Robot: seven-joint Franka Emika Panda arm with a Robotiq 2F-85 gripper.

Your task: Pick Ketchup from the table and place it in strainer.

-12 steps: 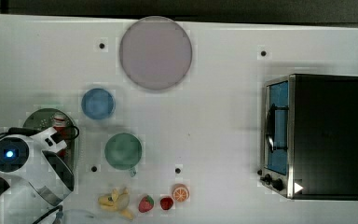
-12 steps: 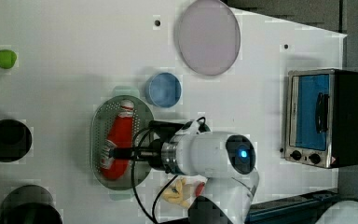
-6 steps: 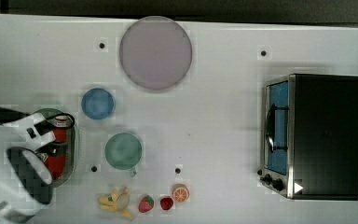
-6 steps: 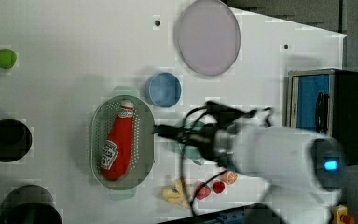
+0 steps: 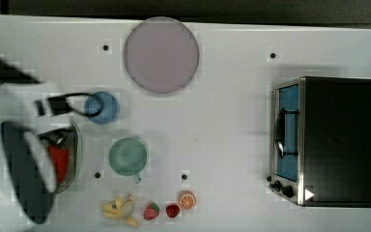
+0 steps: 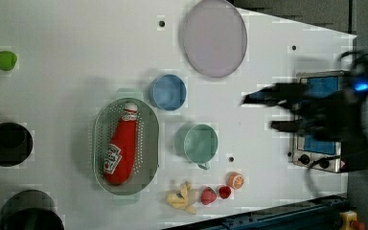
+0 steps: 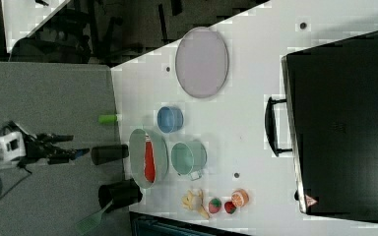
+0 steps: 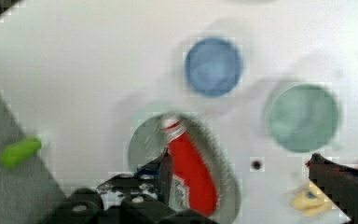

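The Ketchup (image 6: 120,148), a red bottle with a white cap, lies lengthwise inside the mint-green strainer (image 6: 147,143) on the white table (image 6: 76,57). My gripper (image 8: 240,161) hangs high above it, open, with its black fingers (image 8: 164,169) wide apart and nothing between them. From the wrist I look down on the Ketchup (image 8: 191,172) in the strainer (image 8: 142,144). In the left view the gripper (image 6: 263,112) appears blurred in front of the oven. The right view shows the gripper (image 7: 74,146) off the table's side, apart from the strainer (image 7: 137,152) and the Ketchup (image 7: 149,162).
A blue bowl (image 6: 167,92) and a teal cup (image 6: 200,143) stand beside the strainer. A lilac plate (image 6: 214,37) lies at the back. A toaster oven (image 5: 328,140) fills the top view's right. Bananas, strawberries and an orange half (image 6: 235,179) line the front edge.
My arm has drawn up and away from the strainer, sweeping toward the left view's right. The Ketchup stays lying in the strainer, uncovered now.
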